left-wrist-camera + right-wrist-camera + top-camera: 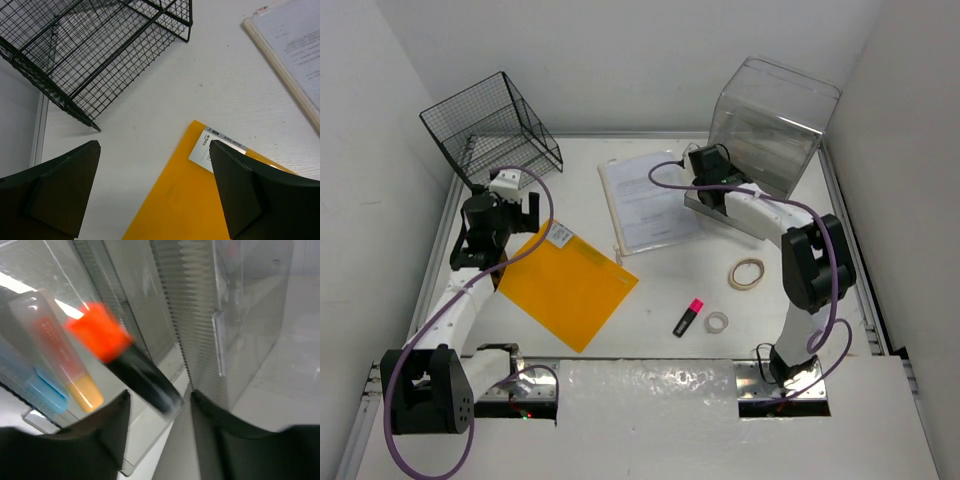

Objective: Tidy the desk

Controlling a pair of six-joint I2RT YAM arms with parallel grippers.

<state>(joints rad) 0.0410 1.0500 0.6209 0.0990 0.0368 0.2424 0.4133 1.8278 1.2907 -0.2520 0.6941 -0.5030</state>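
Desk (670, 280) | flat, white | side rails (834, 190) run near-to-far | long axis unclear

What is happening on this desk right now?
The right gripper, jaws apart, is at the clear plastic drawer box, where a blurred black marker with an orange cap seems to be dropping into the drawer. The left gripper hovers open over the flat orange folder on the white desk, beside the black wire rack.

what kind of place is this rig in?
Probably a robot lab cell staged as an office: plain white walls box in the desk, robot arms bolted at its near edge, stationery like the wire rack and orange folder.
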